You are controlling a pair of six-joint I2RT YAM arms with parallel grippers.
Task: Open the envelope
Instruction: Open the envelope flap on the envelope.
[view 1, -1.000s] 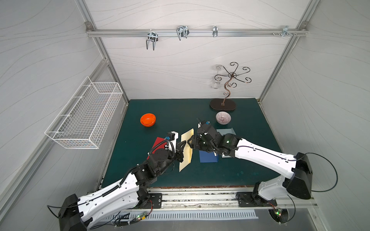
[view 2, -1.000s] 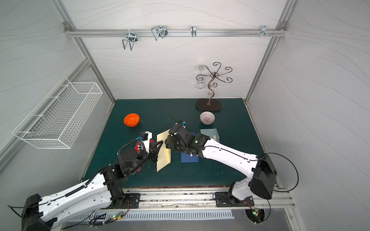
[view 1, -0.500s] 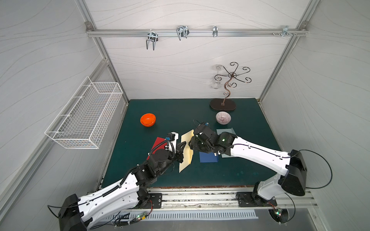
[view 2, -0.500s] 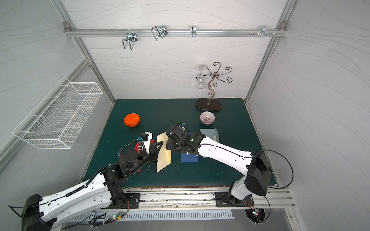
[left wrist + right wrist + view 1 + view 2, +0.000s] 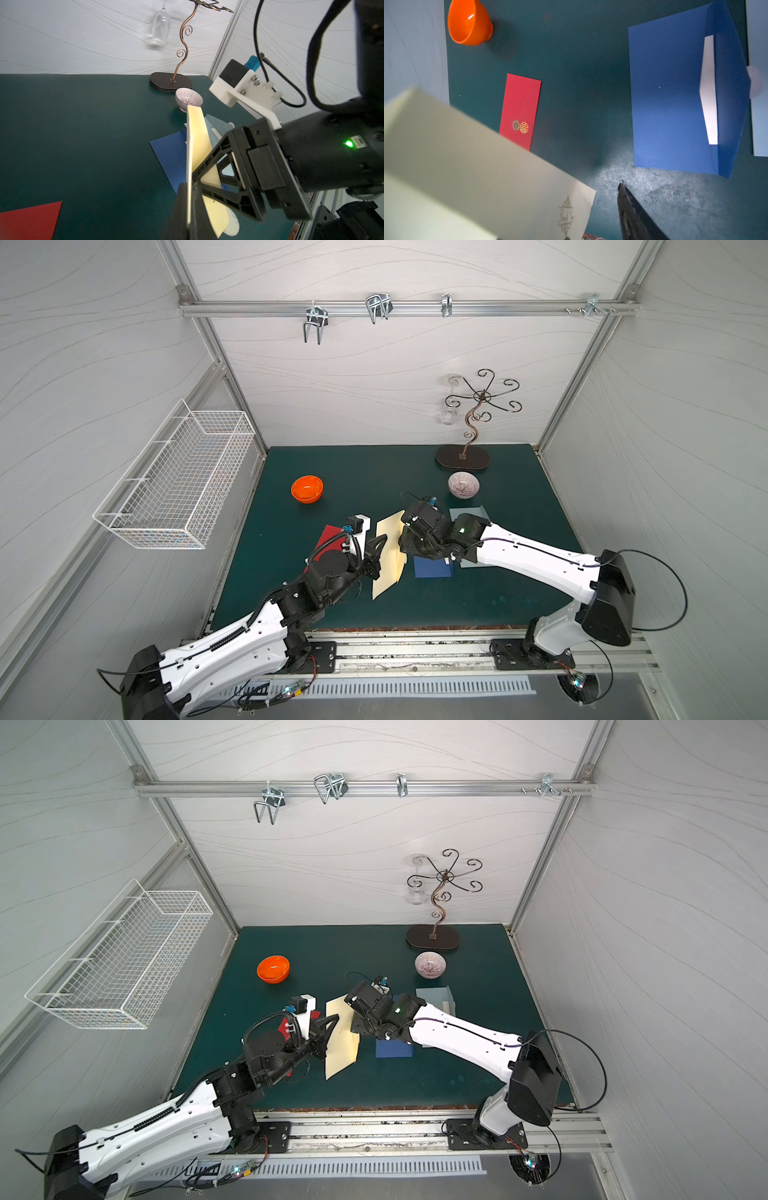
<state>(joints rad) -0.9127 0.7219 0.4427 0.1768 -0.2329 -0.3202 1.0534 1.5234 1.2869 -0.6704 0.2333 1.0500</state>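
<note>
Left jaws: clamped together on the long edge of the cream envelope (image 5: 197, 135).
Right jaws: apart, set against the envelope's far side. One finger (image 5: 633, 212) stands clear of the paper with bare surface showing between them, and the other is hidden behind the sheet.
Cream envelope: held up on edge between the two arms, near the middle of the surface in both top views (image 5: 390, 572) (image 5: 340, 1048). One leaf bends away toward the right arm, and a gold print sits near a corner. I cannot tell whether its low corner touches the surface.
Blue envelope (image 5: 432, 568): flat just beside the cream one, under the right arm, with its flap raised and a white card inside.
Pale envelope (image 5: 467, 514): flat to the right of the blue one, partly under the right arm.
Red envelope (image 5: 520, 108): flat under the left arm, with a gold seal on it.
Surface (image 5: 374, 472): dark green mat, scuffed near the front.
Orange bowl (image 5: 306, 488): back left, well apart from the envelopes.
Striped bowl (image 5: 463, 485): back right, just before the stand (image 5: 462, 457).
Stand: dark oval base and copper scroll arms, with a glass (image 5: 161, 27) hanging upside down.
Room: white panelled walls in a metal frame. A rail (image 5: 498, 308) with hooks runs across the back, and a wire basket (image 5: 183, 481) is mounted on the left wall.
</note>
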